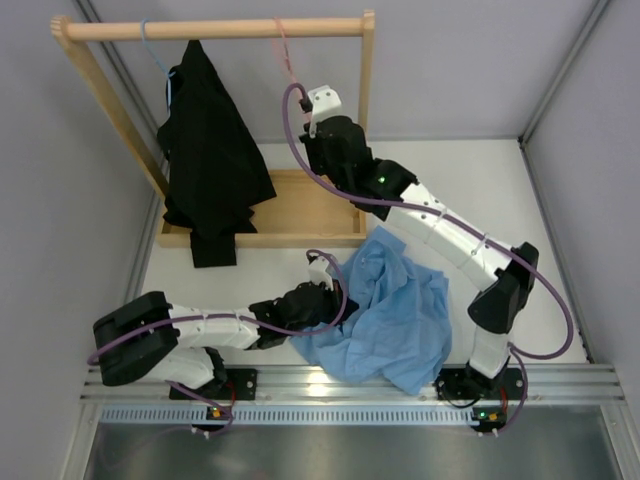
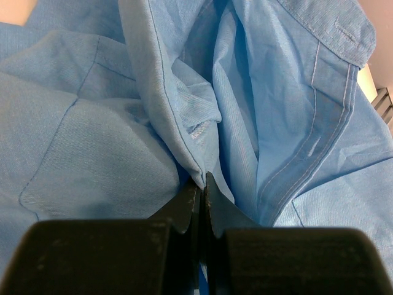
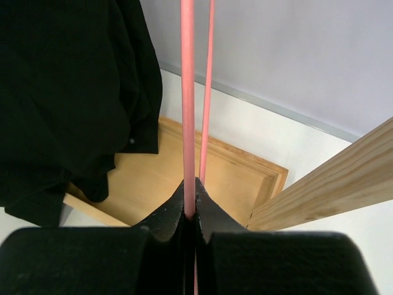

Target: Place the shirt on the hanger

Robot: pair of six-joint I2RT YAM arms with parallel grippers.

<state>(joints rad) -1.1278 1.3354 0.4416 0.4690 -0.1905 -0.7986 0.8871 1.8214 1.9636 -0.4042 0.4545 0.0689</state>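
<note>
Shirt (image 1: pixel 385 310), light blue and crumpled, lies in a heap on the white table (image 1: pixel 560 200) just ahead of the arm bases, between the two arms. Its longer spread runs roughly from near to far, and the heap hides which way the collar faces. The left gripper (image 2: pixel 202 179) is closed tight on a raised fold of this fabric at the heap's left edge, with a stitched band visible to its right. Farther back, the right arm reaches up to the wooden rack, where the right gripper (image 3: pixel 190 184) is clamped fully on one thin strand of the pink hanger (image 3: pixel 187 92). The hanger hangs from the rail (image 1: pixel 215 28) by its hook, its wires running straight up and down, with a second strand just behind the held one. A black garment (image 1: pixel 210 160) hangs to the left, well apart. The next move likely calls for lifting the hook clear of the rail without letting the slim wire swivel in the grip, then carrying it down toward the held fold.
</note>
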